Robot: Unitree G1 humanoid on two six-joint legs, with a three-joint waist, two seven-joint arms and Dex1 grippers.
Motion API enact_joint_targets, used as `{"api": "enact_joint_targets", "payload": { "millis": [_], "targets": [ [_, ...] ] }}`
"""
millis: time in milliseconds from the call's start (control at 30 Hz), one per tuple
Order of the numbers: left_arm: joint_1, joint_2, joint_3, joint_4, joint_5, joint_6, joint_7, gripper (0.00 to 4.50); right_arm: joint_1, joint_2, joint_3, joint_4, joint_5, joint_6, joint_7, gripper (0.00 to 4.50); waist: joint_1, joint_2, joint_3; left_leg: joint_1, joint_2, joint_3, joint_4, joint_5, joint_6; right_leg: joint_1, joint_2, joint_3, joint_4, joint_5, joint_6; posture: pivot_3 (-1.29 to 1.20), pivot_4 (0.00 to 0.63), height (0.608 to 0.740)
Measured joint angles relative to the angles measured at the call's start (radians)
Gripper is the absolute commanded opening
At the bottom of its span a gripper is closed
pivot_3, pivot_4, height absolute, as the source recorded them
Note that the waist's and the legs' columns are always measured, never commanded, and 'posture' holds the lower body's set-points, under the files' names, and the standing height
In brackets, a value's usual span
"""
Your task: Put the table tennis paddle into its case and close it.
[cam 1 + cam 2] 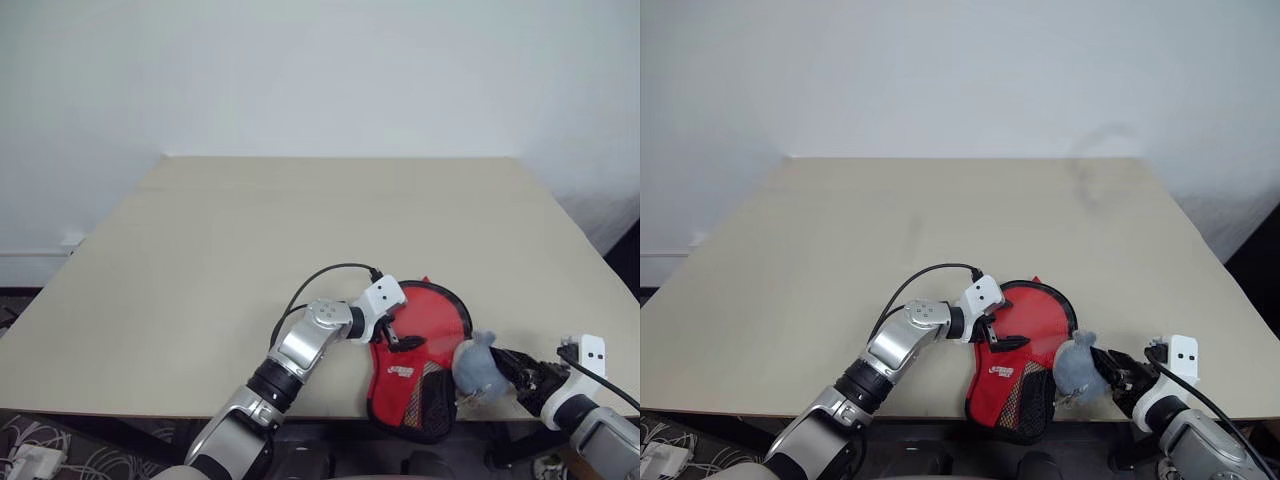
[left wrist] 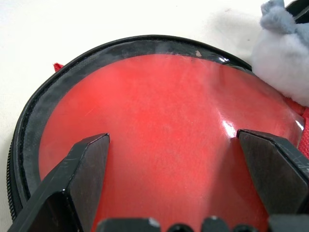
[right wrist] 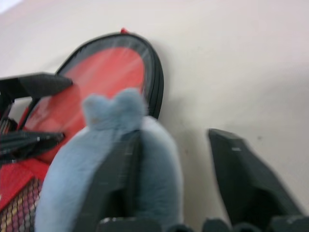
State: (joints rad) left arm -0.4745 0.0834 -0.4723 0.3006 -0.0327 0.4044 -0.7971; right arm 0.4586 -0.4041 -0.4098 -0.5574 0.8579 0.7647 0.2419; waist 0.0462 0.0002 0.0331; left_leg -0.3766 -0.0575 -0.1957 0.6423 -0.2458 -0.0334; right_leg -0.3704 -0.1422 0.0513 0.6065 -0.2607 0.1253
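Case (image 1: 415,345) as the landmark: the paddle-shaped zip cover lies flat near the front edge of the beige table (image 1: 250,250), its round red front with the clear window facing up and pointing away from that edge, its narrow end with the white logo and black mesh (image 1: 432,398) reaching to the very lip of the tabletop and seeming to hang slightly over it. Red shows through the window, but whether that is the table tennis paddle inside or only the case's own front cannot be told; no wooden handle is visible. The left gripper (image 2: 176,164) hovers over the left side of the case's round part, its two black fingers (image 2: 79,169) spread wide apart above the clear window and grasping nothing; whether their tips touch the plastic cannot be told. A black cable (image 1: 320,280) loops from the left wrist back over the table to the left of the case. Just beside the case's right edge, touching or nearly touching its black rim, sits a grey fuzzy pouch (image 1: 478,366) with two small ear-like bumps on top. The right gripper (image 3: 176,164) is at that pouch from the side away from the case, its fingers parted; one finger (image 3: 116,179) lies against the grey fur while the other stands clear of it over bare table, so the claw is released, not clenched on the pouch.
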Motion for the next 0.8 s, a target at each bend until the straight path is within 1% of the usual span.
{"api": "enact_joint_targets", "payload": {
  "millis": [233,333,433,533,600,667,767,800],
  "targets": [
    [-0.003,0.001,0.002,0.003,0.0,-0.002,-0.008,4.5,-0.05,0.08,-0.082,0.004,0.027,-0.129,0.006,3.07,-0.001,0.003,0.0,0.0,0.0,0.0,0.0,0.0,0.0,0.0,0.0,0.0,0.0,0.0,0.0,0.0,0.0,0.74],
    [0.004,0.003,0.006,0.003,-0.001,-0.018,-0.01,4.5,-0.057,0.106,-0.081,-0.008,0.049,-0.159,0.014,3.07,-0.002,0.004,0.0,0.0,0.0,0.0,-0.001,0.0,0.0,-0.001,0.0,0.0,0.0,0.0,0.0,0.0,0.0,0.74],
    [0.022,-0.001,0.035,0.004,-0.016,-0.036,0.002,4.5,-0.059,0.115,-0.073,-0.009,0.055,-0.167,0.011,3.07,-0.004,0.005,0.001,0.0,0.0,0.0,-0.001,0.0,0.0,-0.001,0.0,0.0,0.0,0.0,0.0,0.0,0.0,0.74],
    [0.034,-0.01,0.096,0.024,-0.044,-0.066,0.025,4.5,-0.07,0.124,-0.066,-0.009,0.064,-0.176,0.002,3.07,-0.014,0.009,0.002,0.0,0.0,0.0,-0.003,0.0,0.0,-0.003,0.0,0.001,0.001,0.0,0.0,0.0,0.0,0.74],
    [0.045,-0.013,0.15,0.033,-0.082,-0.087,0.028,4.5,-0.097,0.125,-0.062,-0.01,0.085,-0.179,0.0,3.07,-0.018,0.013,0.006,0.0,0.0,0.0,-0.004,0.0,0.0,-0.005,0.0,0.0,0.002,0.0,0.0,0.0,0.0,0.74],
    [0.063,-0.009,0.189,0.02,-0.145,-0.079,-0.013,4.5,-0.118,0.122,-0.057,-0.015,0.098,-0.181,0.0,3.07,-0.02,0.015,0.009,-0.001,0.0,0.0,-0.005,0.0,0.0,-0.006,0.0,0.001,0.003,0.001,-0.001,0.0,0.0,0.74],
    [0.064,0.021,0.244,-0.044,-0.245,0.002,-0.083,4.5,-0.179,0.119,-0.056,-0.01,0.171,-0.18,-0.005,3.07,-0.02,0.018,0.019,-0.003,0.0,-0.001,-0.005,0.003,0.005,-0.007,0.001,0.002,0.005,0.005,-0.002,0.0,0.0,0.74],
    [0.057,0.03,0.265,-0.069,-0.273,0.027,-0.095,4.5,-0.199,0.113,-0.059,-0.005,0.192,-0.18,-0.004,3.07,-0.02,0.016,0.022,-0.005,0.0,-0.001,-0.007,0.003,0.005,-0.01,0.001,0.002,0.006,0.006,-0.003,0.0,0.0,0.74]
  ]
}}
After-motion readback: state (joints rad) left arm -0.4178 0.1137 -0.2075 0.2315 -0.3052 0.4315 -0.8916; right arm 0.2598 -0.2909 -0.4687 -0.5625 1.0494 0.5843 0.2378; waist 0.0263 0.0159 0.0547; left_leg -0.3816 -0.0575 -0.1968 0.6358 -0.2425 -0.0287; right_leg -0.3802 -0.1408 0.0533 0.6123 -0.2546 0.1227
